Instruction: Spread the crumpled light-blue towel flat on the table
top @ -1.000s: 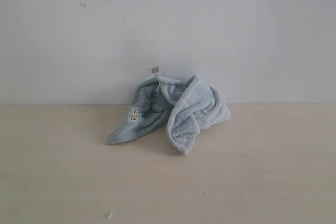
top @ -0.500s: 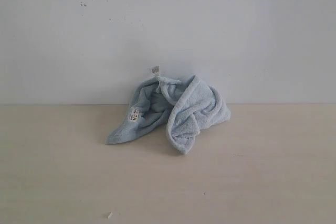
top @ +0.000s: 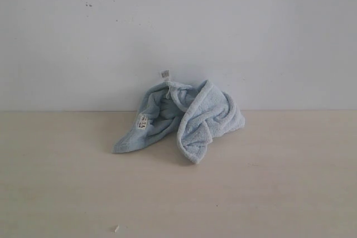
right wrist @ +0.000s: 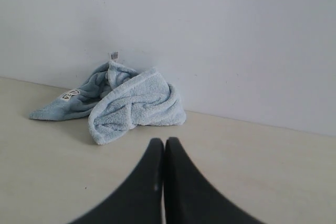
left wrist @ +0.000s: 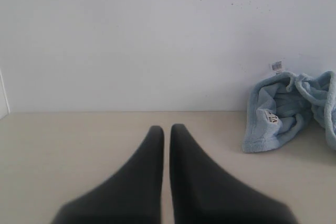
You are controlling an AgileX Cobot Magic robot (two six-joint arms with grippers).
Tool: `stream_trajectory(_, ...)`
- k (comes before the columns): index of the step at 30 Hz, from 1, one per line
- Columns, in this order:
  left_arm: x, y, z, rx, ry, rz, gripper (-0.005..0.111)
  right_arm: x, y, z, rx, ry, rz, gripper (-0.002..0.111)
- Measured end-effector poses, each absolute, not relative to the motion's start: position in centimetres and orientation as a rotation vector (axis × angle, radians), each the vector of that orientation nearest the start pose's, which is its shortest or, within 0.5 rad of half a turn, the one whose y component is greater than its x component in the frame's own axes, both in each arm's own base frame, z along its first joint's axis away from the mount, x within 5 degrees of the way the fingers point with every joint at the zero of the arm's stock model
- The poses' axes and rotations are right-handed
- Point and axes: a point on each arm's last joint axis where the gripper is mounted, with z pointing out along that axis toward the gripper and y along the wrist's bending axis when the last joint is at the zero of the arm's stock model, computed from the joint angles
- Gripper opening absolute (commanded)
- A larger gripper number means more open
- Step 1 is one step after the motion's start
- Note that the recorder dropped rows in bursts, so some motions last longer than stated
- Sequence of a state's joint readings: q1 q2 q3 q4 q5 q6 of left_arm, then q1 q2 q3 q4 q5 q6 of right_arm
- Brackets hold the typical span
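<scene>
The light-blue towel (top: pixel 184 116) lies crumpled in a heap on the beige table (top: pixel 268 182), close to the white wall, with a white label sticking up at its top and another on its left fold. Neither arm shows in the exterior view. In the left wrist view my left gripper (left wrist: pixel 166 129) is shut with nothing in it, well short of the towel (left wrist: pixel 286 114). In the right wrist view my right gripper (right wrist: pixel 164 142) is shut and empty too, a little short of the towel (right wrist: pixel 126 103).
A white wall (top: pixel 178 32) with a few dark specks stands right behind the towel. A small white crumb (top: pixel 116 228) lies on the table near the front edge. A white vertical edge (left wrist: pixel 3 95) shows far off in the left wrist view.
</scene>
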State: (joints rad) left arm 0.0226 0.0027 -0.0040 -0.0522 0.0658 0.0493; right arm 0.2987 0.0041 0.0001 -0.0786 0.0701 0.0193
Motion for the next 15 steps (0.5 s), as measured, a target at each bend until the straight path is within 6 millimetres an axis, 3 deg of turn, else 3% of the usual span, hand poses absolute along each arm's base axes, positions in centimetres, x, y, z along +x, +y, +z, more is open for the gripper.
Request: stream_trajectory(15, 5.65, 0.1, 20.84, -0.017, 1.548, 0.013, 0.004, 5.43, 1.65, 20.91, -0.215, 1.519, 0.247, 0.0)
